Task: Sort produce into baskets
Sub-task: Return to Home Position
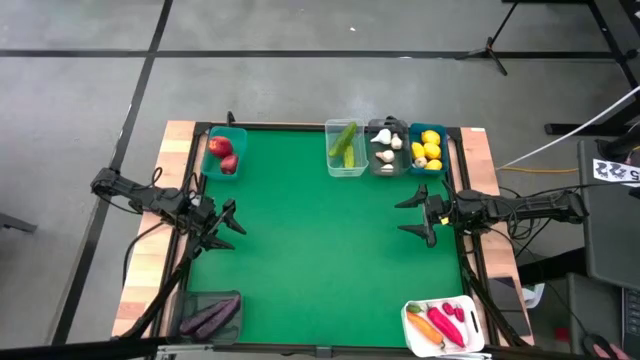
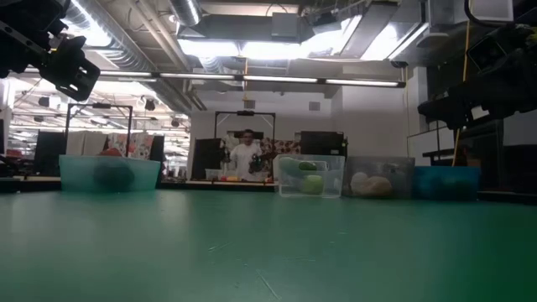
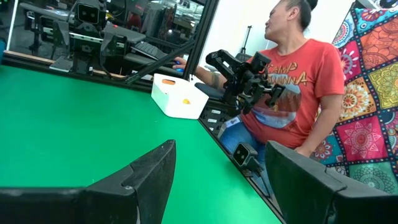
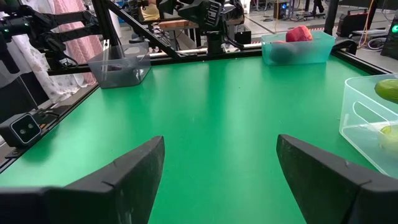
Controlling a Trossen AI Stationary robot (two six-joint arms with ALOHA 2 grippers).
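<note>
Your left pincer (image 1: 226, 226) and right pincer (image 1: 413, 216) both hang released and empty above the green counter (image 1: 320, 260), well apart. Nearest, eggplants (image 1: 205, 318) lie in a smoky grey bin (image 1: 215, 294); a carrot (image 1: 428, 327) and peppers (image 1: 455, 320) share the white bin (image 1: 409, 312). Farthest, along the back edge, apples (image 1: 221, 150), cucumbers (image 1: 345, 145), garlic (image 1: 385, 153) and lemons (image 1: 430, 150) sit one kind to each of the thin-walled, round-cornered back bins (image 1: 347, 173), except for a garlic bulb among the lemons. They all look like light, hard, glossy toys, so they probably slip: pinch long ones across the middle, round ones at the widest part.
</note>
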